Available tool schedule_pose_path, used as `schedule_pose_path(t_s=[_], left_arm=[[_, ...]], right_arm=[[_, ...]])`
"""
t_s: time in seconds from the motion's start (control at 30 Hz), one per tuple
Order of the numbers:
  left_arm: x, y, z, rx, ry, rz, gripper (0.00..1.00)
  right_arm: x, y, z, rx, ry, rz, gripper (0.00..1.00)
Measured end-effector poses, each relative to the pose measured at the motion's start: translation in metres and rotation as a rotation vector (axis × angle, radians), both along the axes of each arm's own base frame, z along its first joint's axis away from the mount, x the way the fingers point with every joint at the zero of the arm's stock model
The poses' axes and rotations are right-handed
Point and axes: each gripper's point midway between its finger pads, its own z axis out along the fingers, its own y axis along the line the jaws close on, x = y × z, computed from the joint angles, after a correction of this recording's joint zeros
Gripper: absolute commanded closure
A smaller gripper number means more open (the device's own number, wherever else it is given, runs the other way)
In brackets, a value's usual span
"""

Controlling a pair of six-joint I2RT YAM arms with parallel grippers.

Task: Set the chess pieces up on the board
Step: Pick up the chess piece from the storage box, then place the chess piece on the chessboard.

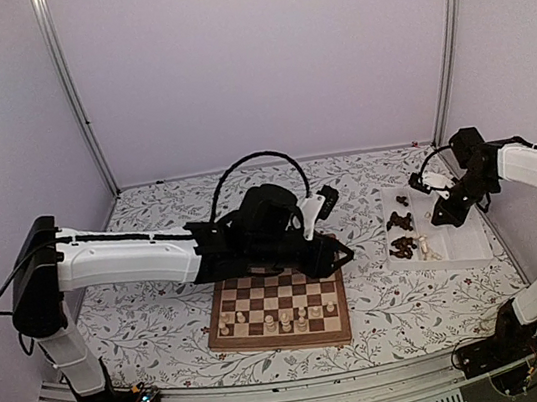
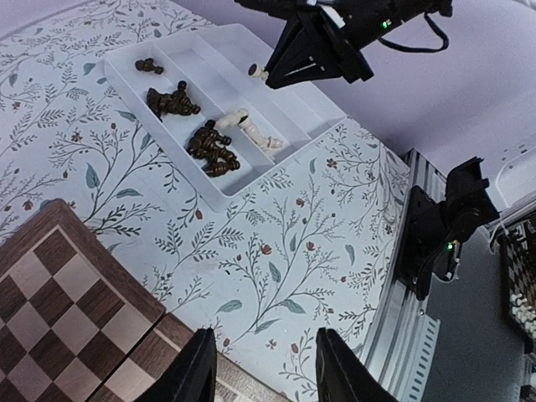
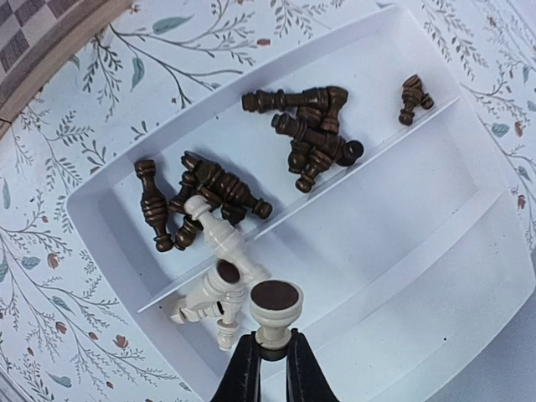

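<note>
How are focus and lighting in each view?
Top external: even, soft light, chessmen on the board tiny and indistinct. Left wrist: tray sharp, left pincer a dark silhouette. Right wrist: crisp, no glare; pale piece in right pincer clear.

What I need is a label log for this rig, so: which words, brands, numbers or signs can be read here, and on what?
No readable text anywhere.
Board: no letters or numbers on its border.
Tray: blank white.
Pale piece in the right tool: unmarked.
Floral cloth: pattern only.
Left arm and right arm: no legible label.
</note>
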Motion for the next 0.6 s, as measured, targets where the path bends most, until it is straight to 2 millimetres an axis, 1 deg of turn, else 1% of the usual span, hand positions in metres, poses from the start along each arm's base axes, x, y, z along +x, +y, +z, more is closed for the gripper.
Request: schedule_pose_path(t_s=[0.03,0.1,0.13,0.23,0.37,0.47,0.6], left_arm=[[-0.002,-0.006,0.0,-0.009,0.002,-0.01,0.58],[-0.004,-0.018,0.001,-0.03,0.007,-0.026,0.58],[-0.005,-0.022,0.0,-0.037,0.01,-0.035,0.58],[-0.006,-0.039,-0.001,-0.062,0.016,-0.057,0.58],[-0.005,-0.054,-0.006,-0.076,0.02,-0.072,0.58],[-0.005,-0.058,-0.01,-0.076,0.026,-0.073,0.58],[-0.005,-0.059,-0.009,-0.082,0.024,-0.075,0.58]], right_arm=[[0.0,0.002,0.01,0.015,-0.028,0.004,1.0],[-0.001,0.003,0.018,0.028,-0.054,0.004,1.0],[-0.003,0.003,0.017,0.032,-0.053,0.002,1.0],[-0.012,0.002,0.007,0.035,-0.019,-0.004,1.0],[-0.019,0.001,-0.001,0.035,0.008,-0.009,0.99],[-0.019,0.002,0.001,0.041,0.002,-0.008,0.98],[-0.026,0.012,0.008,0.097,0.004,0.035,0.95]])
